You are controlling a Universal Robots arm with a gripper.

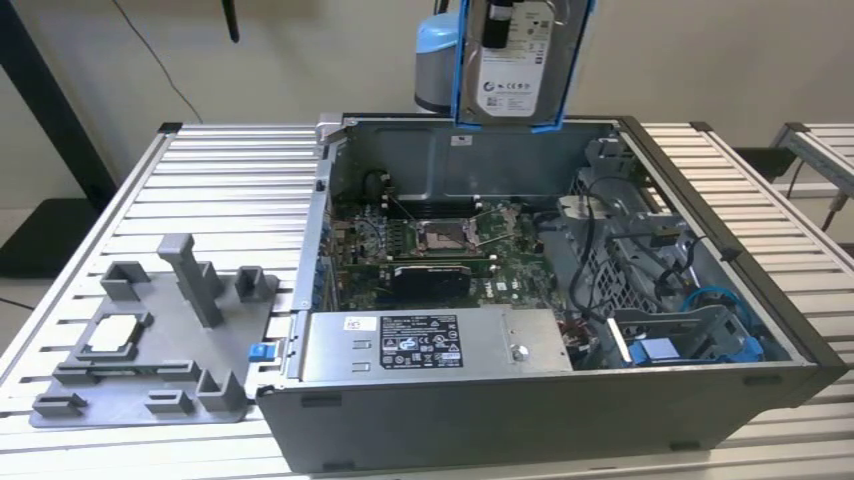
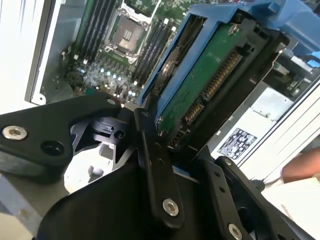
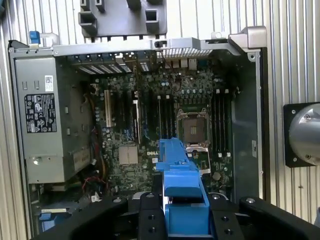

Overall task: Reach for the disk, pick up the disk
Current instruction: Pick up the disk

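The disk (image 1: 514,60), a silver drive with a white label in blue caddy rails, hangs upright high above the open computer case (image 1: 534,400), over its back wall. In the second wrist view the disk's green circuit board (image 2: 210,75) faces the camera, and my gripper (image 2: 175,145) is shut on its upper end, with the black fingers (image 2: 150,150) pressed on either side. In the first wrist view the blue caddy (image 3: 180,175) sticks out from between the gripper's (image 3: 182,210) black jaws, above the motherboard.
Inside the case lie the motherboard (image 1: 441,240), a power supply (image 1: 427,345) and a blue bracket (image 1: 667,350) among cables. A grey fixture plate (image 1: 147,350) with upright posts sits on the slatted table at the exterior view's left. A hand (image 2: 302,167) shows beside the case.
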